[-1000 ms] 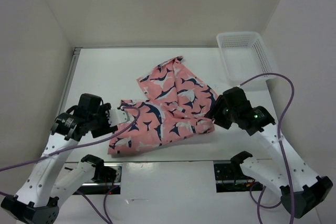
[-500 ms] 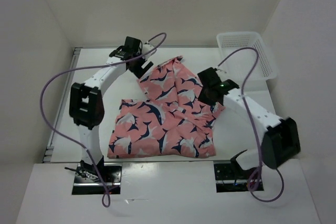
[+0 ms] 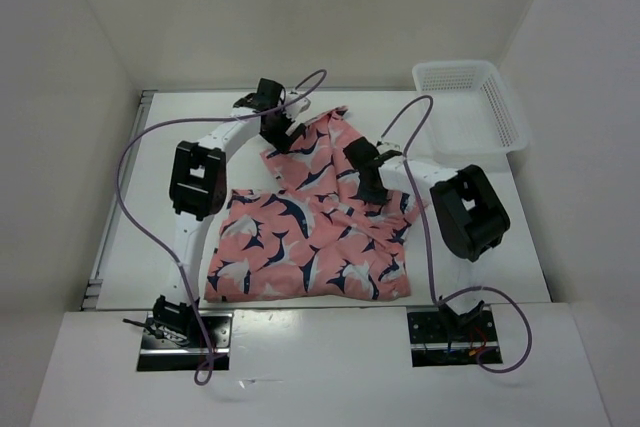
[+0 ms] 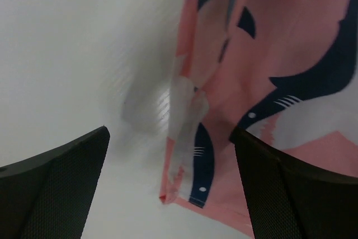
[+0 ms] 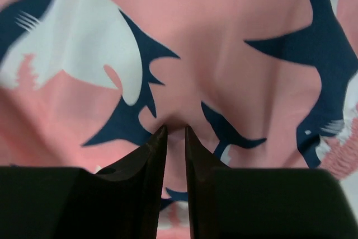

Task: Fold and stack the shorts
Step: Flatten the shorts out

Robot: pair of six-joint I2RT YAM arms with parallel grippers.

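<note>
The shorts lie across the middle of the table, running down to its near edge, with the basket off at the far right corner, apart from them. The left gripper is at the shorts' far left edge, and the right gripper is on the fabric right of centre
</note>
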